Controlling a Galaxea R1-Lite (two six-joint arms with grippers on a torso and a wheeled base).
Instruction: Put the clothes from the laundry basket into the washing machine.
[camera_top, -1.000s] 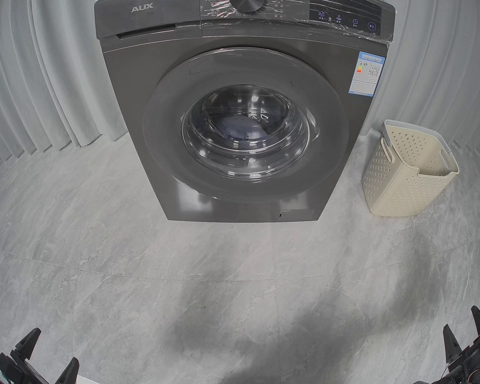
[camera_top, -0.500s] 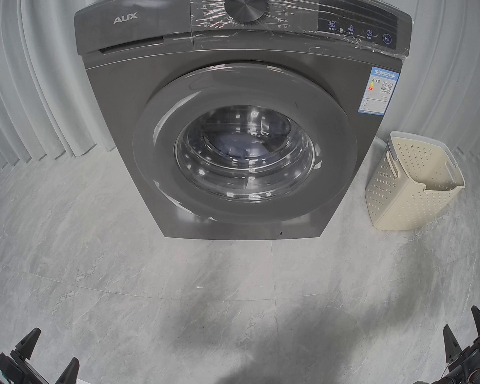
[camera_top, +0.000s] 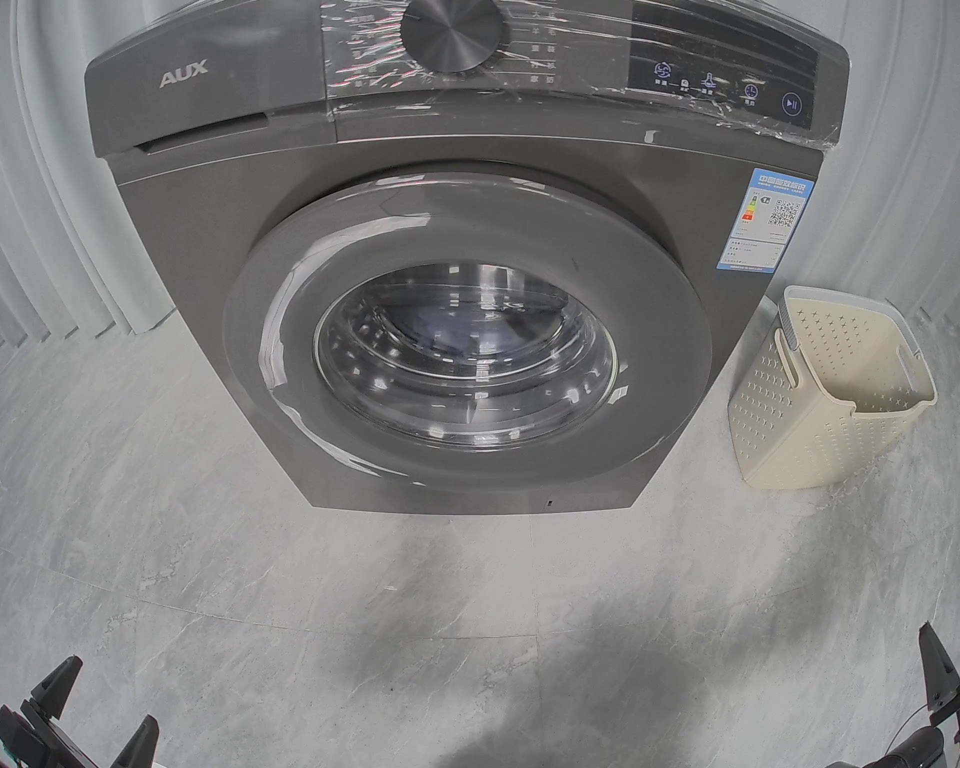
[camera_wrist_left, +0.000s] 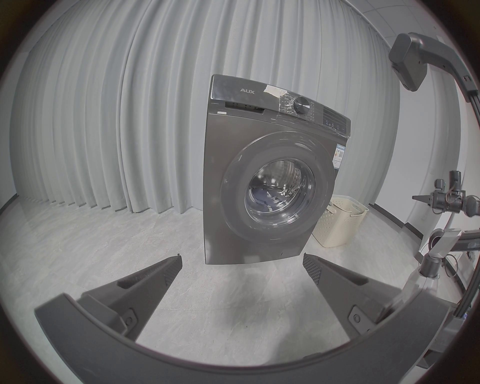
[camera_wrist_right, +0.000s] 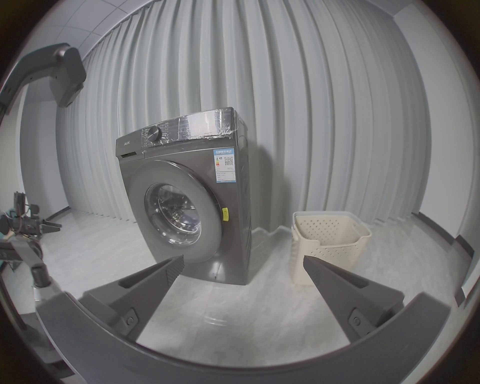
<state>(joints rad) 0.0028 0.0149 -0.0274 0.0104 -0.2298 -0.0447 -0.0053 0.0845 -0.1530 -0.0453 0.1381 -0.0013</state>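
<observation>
Camera has neared the shut grey washing machine (camera_top: 465, 300); both jaws gape empty.

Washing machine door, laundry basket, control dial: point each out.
washing machine door (camera_top: 465, 350), head view, glass centre.
laundry basket (camera_top: 765, 410), head view, perforated side wall.
control dial (camera_top: 452, 32), head view, knob face.

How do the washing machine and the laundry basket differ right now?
The washing machine is dark grey and glossy; the laundry basket is cream and perforated. The machine's door is shut; the basket is open on top. The machine stands far taller than the basket. Both stand on the grey floor.
</observation>
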